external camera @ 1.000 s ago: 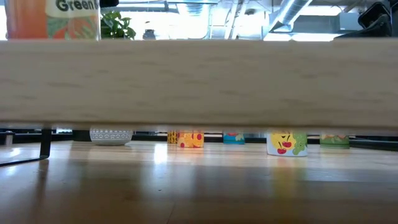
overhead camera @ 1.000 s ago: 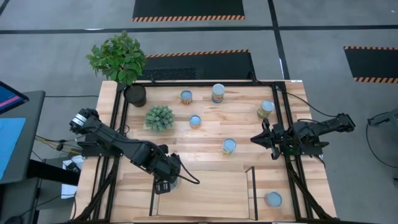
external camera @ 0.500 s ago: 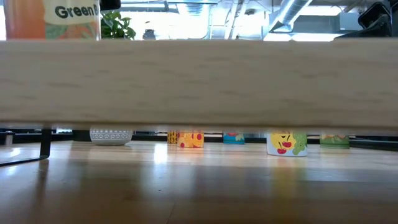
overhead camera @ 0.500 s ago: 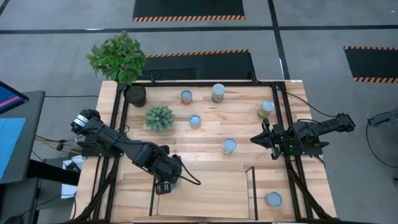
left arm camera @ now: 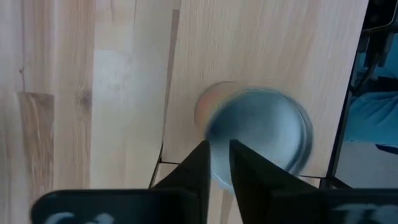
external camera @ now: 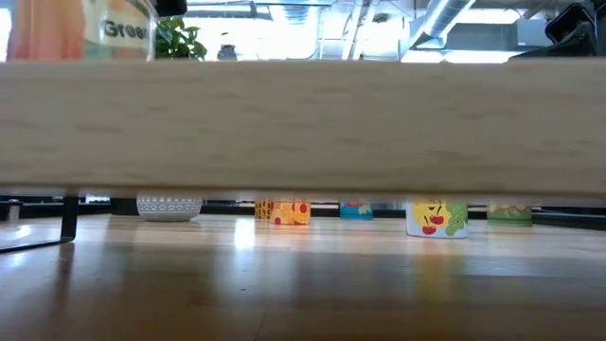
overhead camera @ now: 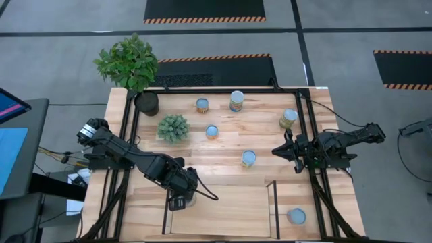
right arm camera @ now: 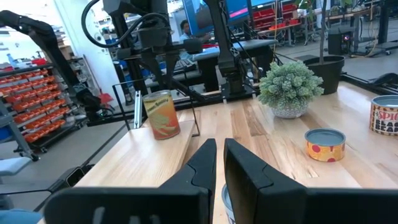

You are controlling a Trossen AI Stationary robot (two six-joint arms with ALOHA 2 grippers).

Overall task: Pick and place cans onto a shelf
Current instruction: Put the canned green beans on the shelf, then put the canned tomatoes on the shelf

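An orange-labelled can (left arm camera: 258, 134) stands on the left end of the light wooden shelf (overhead camera: 223, 210). It also shows in the right wrist view (right arm camera: 161, 115) and the low view (external camera: 95, 28). It looks tilted and blurred. My left gripper (left arm camera: 217, 163) hovers over it, fingers slightly open, tips by the rim of the can's top. My right gripper (overhead camera: 283, 150) is slightly open and empty above the table's right side. Several more cans stand on the table, among them one in the middle (overhead camera: 248, 158), one farther back (overhead camera: 212, 131) and one at the near right (overhead camera: 295, 216). My left gripper points down at the orange-labelled can, its slightly open fingertips (left arm camera: 202, 155) beside the rim of the can's top (left arm camera: 214, 140). Whether they touch the can I cannot tell. The can's bottom is on the shelf.
A small succulent (overhead camera: 173, 127) and a black plant pot (overhead camera: 146, 102) stand at the far left. More cans stand at the far side (overhead camera: 202, 104), (overhead camera: 236, 101), (overhead camera: 288, 119). Dark brackets (overhead camera: 273, 202) stand at the shelf's ends. The shelf's front edge (external camera: 303, 123) fills the low view.
The can on the shelf has shifted: in the low view its label has slid a little to the right and blurred. Both arms have kept about still.
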